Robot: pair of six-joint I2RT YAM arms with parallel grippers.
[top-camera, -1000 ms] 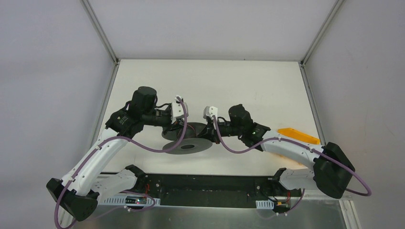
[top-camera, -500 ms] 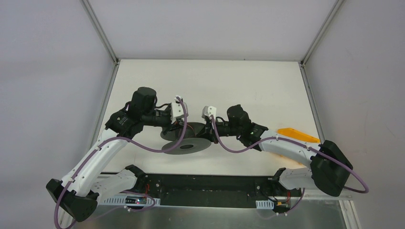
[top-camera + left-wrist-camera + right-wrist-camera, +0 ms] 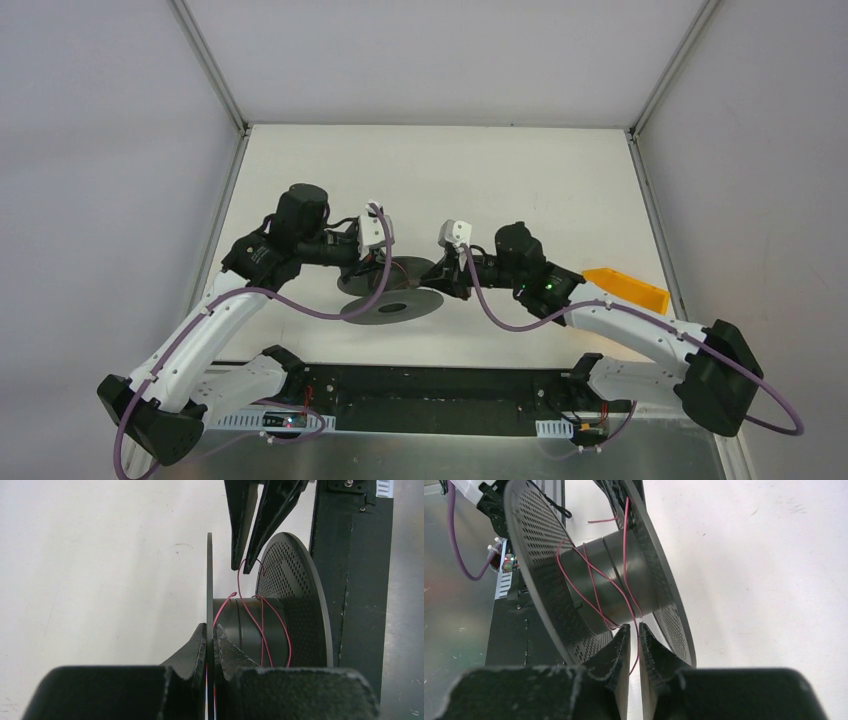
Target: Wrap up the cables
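Observation:
A dark grey two-flanged spool (image 3: 395, 300) stands on edge between my arms. My left gripper (image 3: 372, 268) is shut on the thin edge of its far flange (image 3: 209, 580), with the fingertips (image 3: 210, 630) pinching it from both sides. The cable (image 3: 260, 625) is a thin pinkish-red wire in a few loose crossing turns round the spool's core (image 3: 614, 560). My right gripper (image 3: 441, 277) is at the spool's right side, between the flanges. Its jaws (image 3: 634, 630) are slightly open around the cable (image 3: 625, 540), whose short tail hangs below. The right fingertips also show in the left wrist view (image 3: 245, 565), with a wire loop at them.
An orange wedge-shaped piece (image 3: 625, 285) lies on the white table to the right, by my right forearm. The black base rail (image 3: 440, 395) runs along the near edge. White enclosure walls and metal posts (image 3: 212, 70) bound the table on three sides.
My right arm has swung to the right and drawn back a little from the spool, with its wrist now further right. The left arm and the spool have not moved.

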